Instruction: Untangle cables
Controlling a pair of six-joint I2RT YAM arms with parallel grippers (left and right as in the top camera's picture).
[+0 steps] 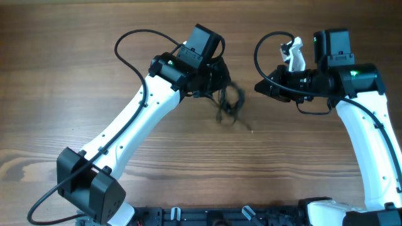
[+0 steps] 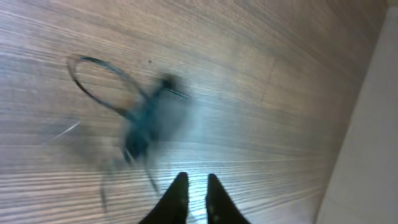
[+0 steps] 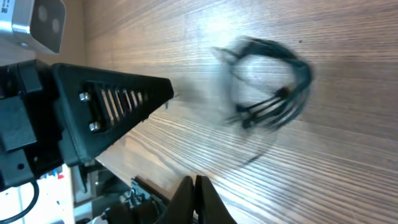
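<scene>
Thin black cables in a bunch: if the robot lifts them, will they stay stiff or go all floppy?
Probably floppy: the bunch of thin black cables curls into loose loops. Likely light too, being so thin. Its tangled strands may drag each other along.

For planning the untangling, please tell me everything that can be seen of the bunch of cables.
The cables are thin black cords, flexible by their look, gathered in one small tangled bunch with one open loop standing out and a few loose strands. The bunch hangs from the shut left gripper, well above the wooden table. Every view blurs it, so plugs cannot be told.
</scene>
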